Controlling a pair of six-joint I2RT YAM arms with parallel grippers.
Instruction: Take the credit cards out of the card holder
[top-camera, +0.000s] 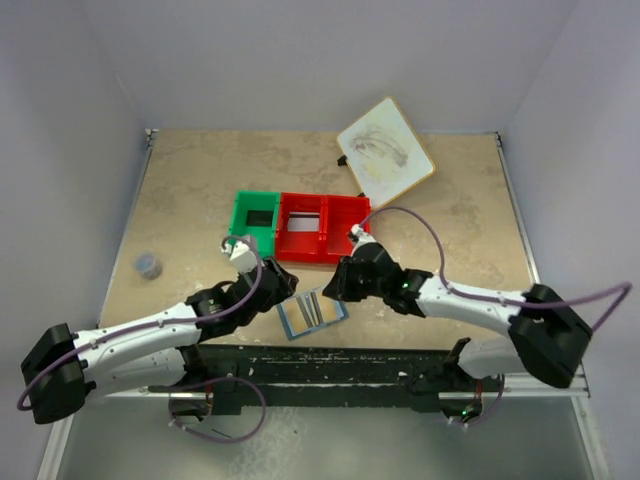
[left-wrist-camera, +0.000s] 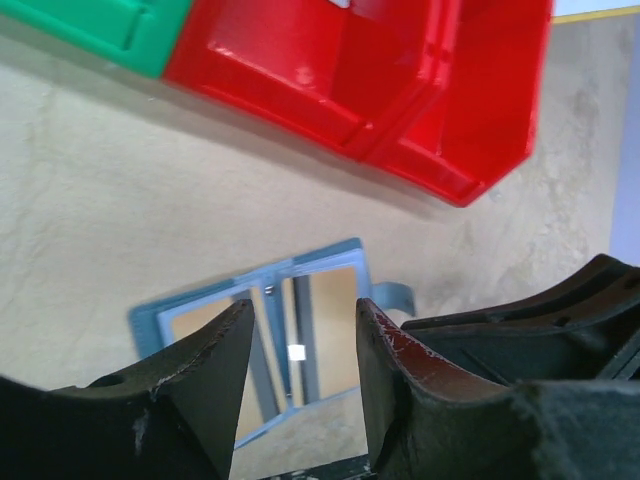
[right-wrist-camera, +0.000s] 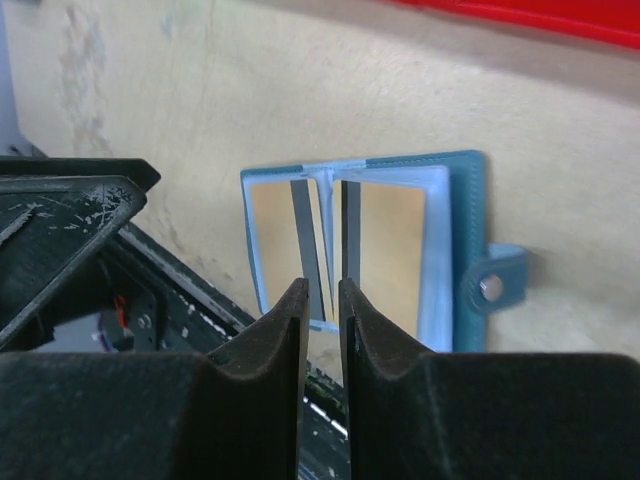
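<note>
The card holder (top-camera: 312, 314) lies opened flat near the table's front edge, pale blue inside (right-wrist-camera: 440, 250), with its snap tab (right-wrist-camera: 492, 285) to one side. Tan credit cards (right-wrist-camera: 385, 250) fill both of its panels, and a dark grey strip (right-wrist-camera: 350, 235) stands on each side of the fold. My left gripper (left-wrist-camera: 305, 312) hovers open just left of the holder (left-wrist-camera: 320, 256), nothing between its fingers. My right gripper (right-wrist-camera: 321, 290) sits over the holder's fold. Its jaws are parted by a narrow gap and hold nothing.
Two joined red bins (top-camera: 322, 228) and a green bin (top-camera: 256, 215) stand behind the holder. A white wood-rimmed board (top-camera: 385, 148) lies at the back right. A small pale round object (top-camera: 149, 265) sits at the left. A black rail (top-camera: 330, 365) runs along the near edge.
</note>
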